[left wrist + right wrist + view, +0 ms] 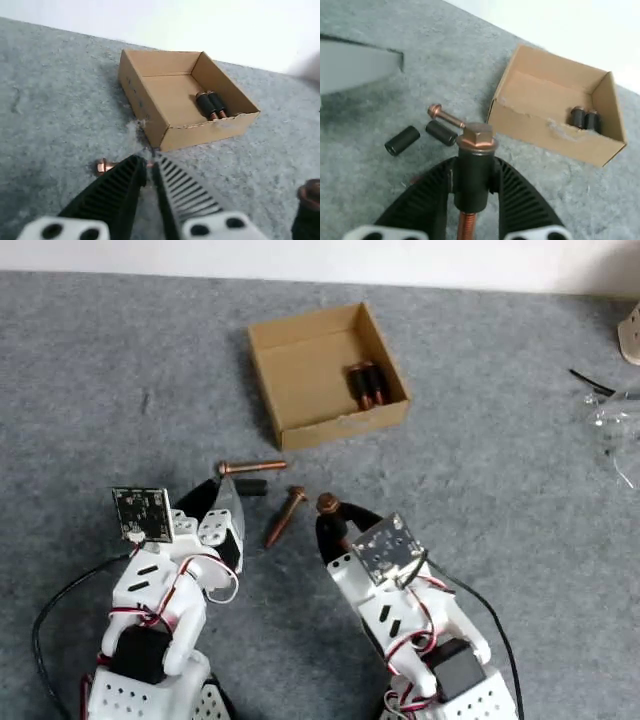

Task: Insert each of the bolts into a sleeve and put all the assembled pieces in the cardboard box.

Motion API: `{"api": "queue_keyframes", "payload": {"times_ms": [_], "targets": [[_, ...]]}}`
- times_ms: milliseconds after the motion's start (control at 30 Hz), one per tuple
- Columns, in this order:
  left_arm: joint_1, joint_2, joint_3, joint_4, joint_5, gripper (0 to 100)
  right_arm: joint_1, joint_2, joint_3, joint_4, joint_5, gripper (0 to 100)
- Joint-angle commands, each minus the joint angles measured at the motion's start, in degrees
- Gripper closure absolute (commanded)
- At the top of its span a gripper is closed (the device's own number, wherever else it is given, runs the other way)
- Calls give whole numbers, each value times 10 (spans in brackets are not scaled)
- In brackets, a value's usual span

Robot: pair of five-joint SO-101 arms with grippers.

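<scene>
Right wrist view indicates a drop hazard: the copper hex bolt point(476, 136) probably sits loose in its black sleeve point(471, 186) and may slide out if tilted in transit. The right gripper point(472, 167) pinches that sleeve near the cardboard box point(540, 127), outside it. The left gripper point(149, 162), also near the box, has jaws almost pressed together on nothing. Two assembled pieces point(365, 385) lie inside the box.

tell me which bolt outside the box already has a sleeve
The bolt in the right gripper wears a black sleeve; the two loose bolts lie bare.
</scene>
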Motion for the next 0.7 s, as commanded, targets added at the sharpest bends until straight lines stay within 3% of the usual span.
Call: {"api": "queue_keyframes", "payload": {"times_ms": [0,133,333,667], "targets": [[-9,-4,-29,12,-98,994,9,-9,-5,-37,6,995],[-22,-4,-26,42,-222,994,10,-9,-5,-38,6,995],[-30,-4,22,0,-219,994,10,-9,15,-44,6,995],[-44,-6,75,-62,-219,993,7,-9,117,-143,5,995]]}}
